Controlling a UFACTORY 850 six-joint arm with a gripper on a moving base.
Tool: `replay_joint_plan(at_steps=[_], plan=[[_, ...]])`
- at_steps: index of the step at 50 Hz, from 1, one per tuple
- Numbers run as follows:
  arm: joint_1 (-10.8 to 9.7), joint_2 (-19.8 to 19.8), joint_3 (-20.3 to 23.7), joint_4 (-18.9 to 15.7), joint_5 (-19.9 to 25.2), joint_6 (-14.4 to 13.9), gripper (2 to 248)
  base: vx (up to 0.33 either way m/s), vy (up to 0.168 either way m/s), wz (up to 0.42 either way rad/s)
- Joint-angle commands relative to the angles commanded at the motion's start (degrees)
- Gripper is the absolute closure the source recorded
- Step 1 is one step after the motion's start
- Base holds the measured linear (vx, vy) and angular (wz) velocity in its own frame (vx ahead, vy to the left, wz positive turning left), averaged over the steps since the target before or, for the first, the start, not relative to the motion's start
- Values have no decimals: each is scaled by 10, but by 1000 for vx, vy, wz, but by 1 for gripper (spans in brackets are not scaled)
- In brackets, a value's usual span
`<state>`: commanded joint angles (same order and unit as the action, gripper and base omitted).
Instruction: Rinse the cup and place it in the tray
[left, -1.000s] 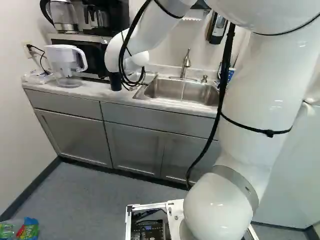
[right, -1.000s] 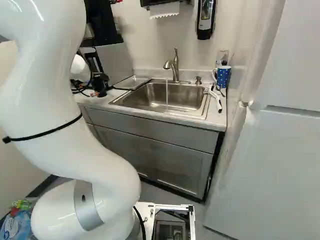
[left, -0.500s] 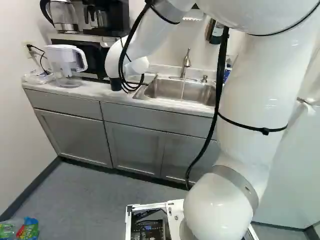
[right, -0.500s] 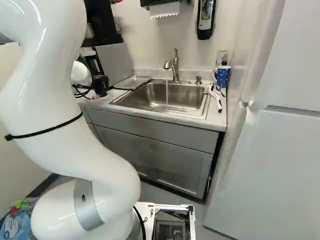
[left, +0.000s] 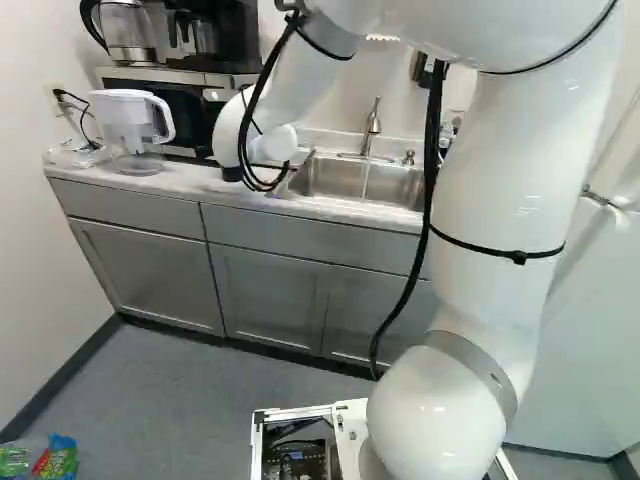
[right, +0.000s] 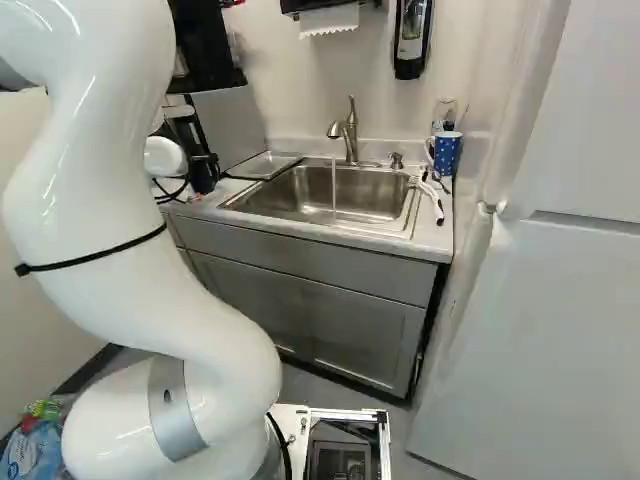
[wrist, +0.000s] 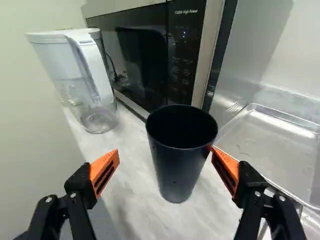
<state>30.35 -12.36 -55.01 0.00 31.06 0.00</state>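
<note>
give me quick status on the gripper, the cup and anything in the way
Gripper open, one finger either side of the cup. Cup upright on the counter, not gripped. Nothing seen between fingers and cup; microwave close beyond it.

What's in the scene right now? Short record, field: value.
gripper: open, fingers either side of the cup
cup: dark, upright on counter, not gripped
tray: metal, between microwave and sink
tap: running into sink
pitcher: by the microwave
mug: blue, beyond the sink from the tray
</note>
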Motion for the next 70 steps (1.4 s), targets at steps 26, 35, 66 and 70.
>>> replay_joint_plan(at_steps=[26, 35, 66, 70], plan=[[-4, -16, 10, 0, 55, 0, 3, 0, 0, 0], [-4, -16, 10, 0, 55, 0, 3, 0, 0, 0], [-4, -16, 10, 0, 55, 0, 44, 0, 0, 0], [-4, -16, 10, 0, 55, 0, 82, 0, 0, 0]])
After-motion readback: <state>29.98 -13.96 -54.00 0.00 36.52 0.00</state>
